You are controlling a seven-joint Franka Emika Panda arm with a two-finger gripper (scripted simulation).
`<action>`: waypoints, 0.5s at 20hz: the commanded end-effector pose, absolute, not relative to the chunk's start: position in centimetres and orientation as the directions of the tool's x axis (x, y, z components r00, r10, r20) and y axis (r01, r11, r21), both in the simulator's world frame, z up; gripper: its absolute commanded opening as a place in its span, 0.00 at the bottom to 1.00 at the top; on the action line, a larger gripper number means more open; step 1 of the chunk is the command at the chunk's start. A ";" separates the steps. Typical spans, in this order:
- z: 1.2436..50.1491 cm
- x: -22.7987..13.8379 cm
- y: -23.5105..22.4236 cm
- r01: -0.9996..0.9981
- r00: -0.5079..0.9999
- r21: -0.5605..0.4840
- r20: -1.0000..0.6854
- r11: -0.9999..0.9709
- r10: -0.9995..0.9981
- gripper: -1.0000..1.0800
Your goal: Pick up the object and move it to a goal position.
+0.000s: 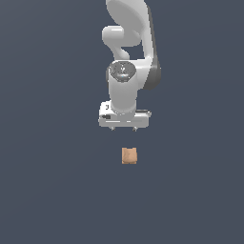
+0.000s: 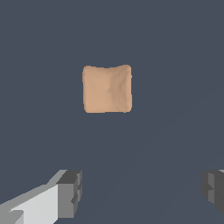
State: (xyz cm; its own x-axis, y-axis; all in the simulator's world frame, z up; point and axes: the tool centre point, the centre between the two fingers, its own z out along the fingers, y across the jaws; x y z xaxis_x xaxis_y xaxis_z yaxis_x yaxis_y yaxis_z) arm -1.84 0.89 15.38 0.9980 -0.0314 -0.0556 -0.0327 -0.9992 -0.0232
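Tan-orange and matte, the small squarish lump (image 1: 129, 156) sits just below the middle of the exterior view, alone on the flat slate-blue floor (image 1: 52, 190). In the wrist view the same lump (image 2: 107, 89) lands a bit above centre, and up close its edges look pinched and its face dimpled, kind of like a little cushion.

We've got the white two-finger gripper (image 1: 124, 128) hanging over the floor, a little higher in the frame than the lump and well clear of it. It's spread wide with nothing between the fingers; in the wrist view the grey fingertips (image 2: 70, 192) sit far apart at the lower corners, with a gap much wider than the lump.

Our guess on handling: light, no shine so probably decent friction, and that puffy look hints it might give a bit under squeeze, though we honestly can't tell stiffness from a render. We'd pinch it across two opposite flat-ish sides, mid-height, and keep off the lobed corners where the pads could slide. It doesn't look fragile.
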 end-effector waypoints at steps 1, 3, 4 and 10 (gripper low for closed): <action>15.4 -1.8 0.9 -0.033 0.998 -0.023 -0.056 -0.999 -0.031 0.96; 15.3 -1.9 1.2 -0.031 0.998 -0.025 -0.056 -0.999 -0.029 0.96; 15.3 -1.9 1.6 -0.028 0.998 -0.028 -0.057 -0.999 -0.027 0.96; 14.9 -2.1 4.7 -0.010 0.998 -0.047 -0.062 -0.999 -0.007 0.96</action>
